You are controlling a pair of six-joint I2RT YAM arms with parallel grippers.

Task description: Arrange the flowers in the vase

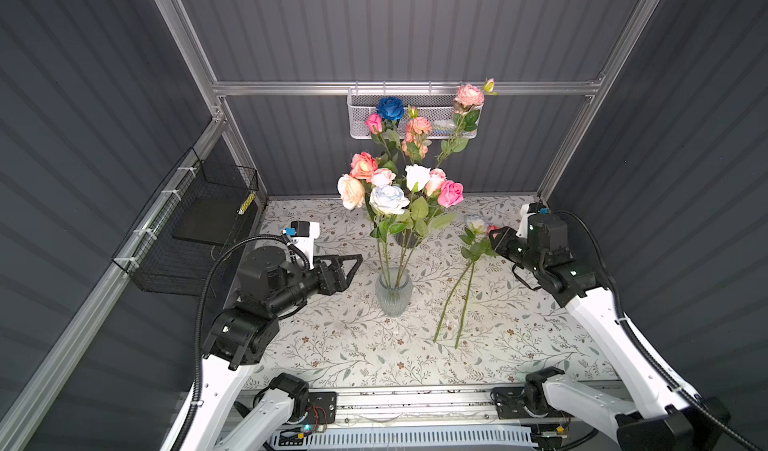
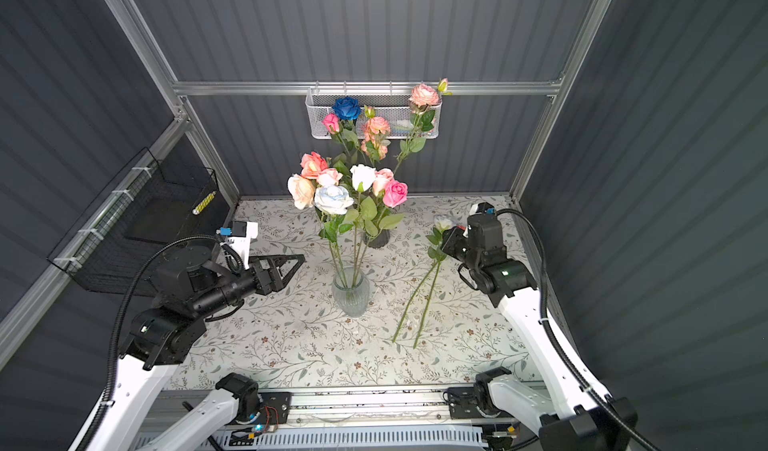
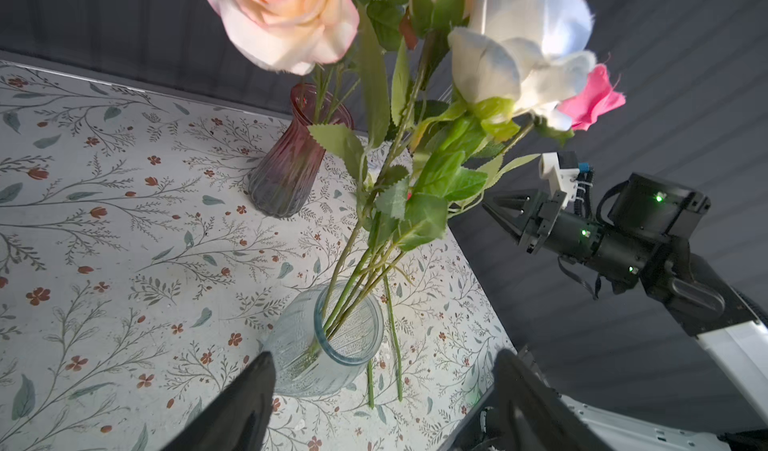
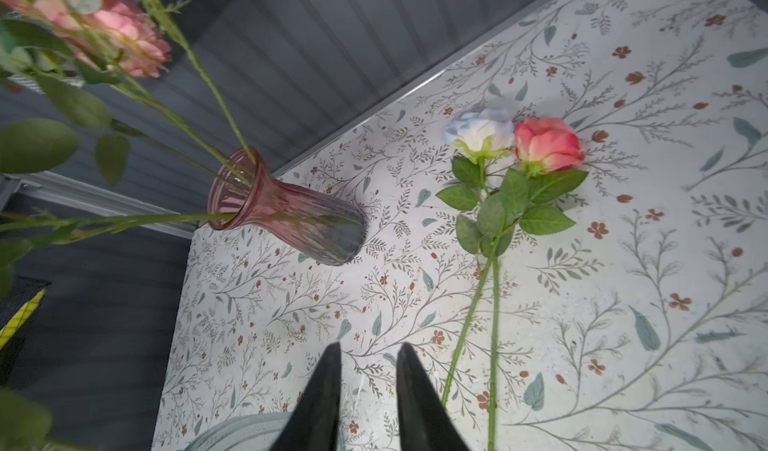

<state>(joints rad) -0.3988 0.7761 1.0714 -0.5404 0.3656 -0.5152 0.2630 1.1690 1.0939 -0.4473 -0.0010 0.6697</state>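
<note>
A clear glass vase stands mid-table and holds several flowers with pink, peach and white heads. Two more flowers lie flat on the cloth to its right, a white-blue rose and a coral rose, with their stems pointing toward the front. My left gripper hovers left of the clear vase, wide open and empty. My right gripper is above the lying roses' leaves, its jaws slightly apart with nothing between them.
A ribbed pink vase behind the clear one holds tall stems, including a blue rose. A white mesh basket hangs on the back rail. A black wire basket is fixed to the left wall.
</note>
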